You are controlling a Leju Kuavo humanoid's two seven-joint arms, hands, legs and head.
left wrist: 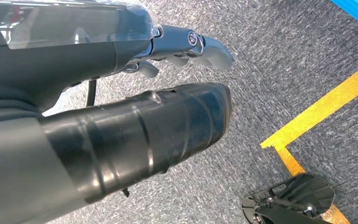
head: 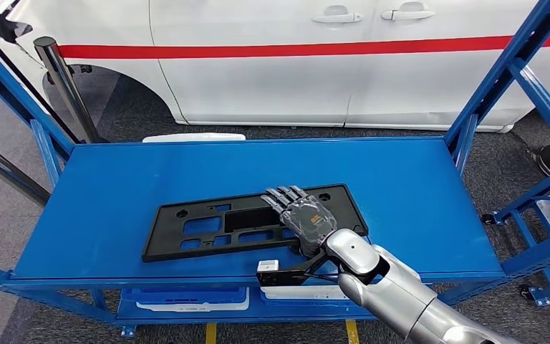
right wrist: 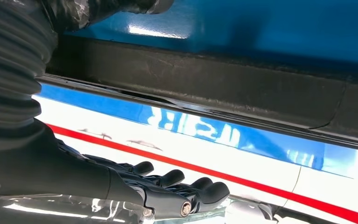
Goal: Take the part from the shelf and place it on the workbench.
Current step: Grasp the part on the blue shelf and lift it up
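Note:
A flat black plastic part (head: 215, 226) with several cut-outs lies on the blue shelf (head: 415, 179), near its front edge. My right hand (head: 302, 215) reaches over the part's right end, fingers stretched out and pointing away from me. In the right wrist view the part's edge (right wrist: 214, 93) runs between the thumb (right wrist: 121, 5) and the straight fingers (right wrist: 177, 186), with a gap on the fingers' side, so nothing is gripped. My left hand (left wrist: 135, 93) hangs over the grey carpet, holding nothing, its fingers (left wrist: 205, 44) loosely apart.
A white car (head: 293, 64) with a red stripe stands just behind the shelf. Blue uprights (head: 515, 79) frame both sides, and a dark post (head: 64, 79) leans at the far left. White trays (head: 193, 301) sit on the lower level. Yellow tape (left wrist: 317, 112) marks the floor.

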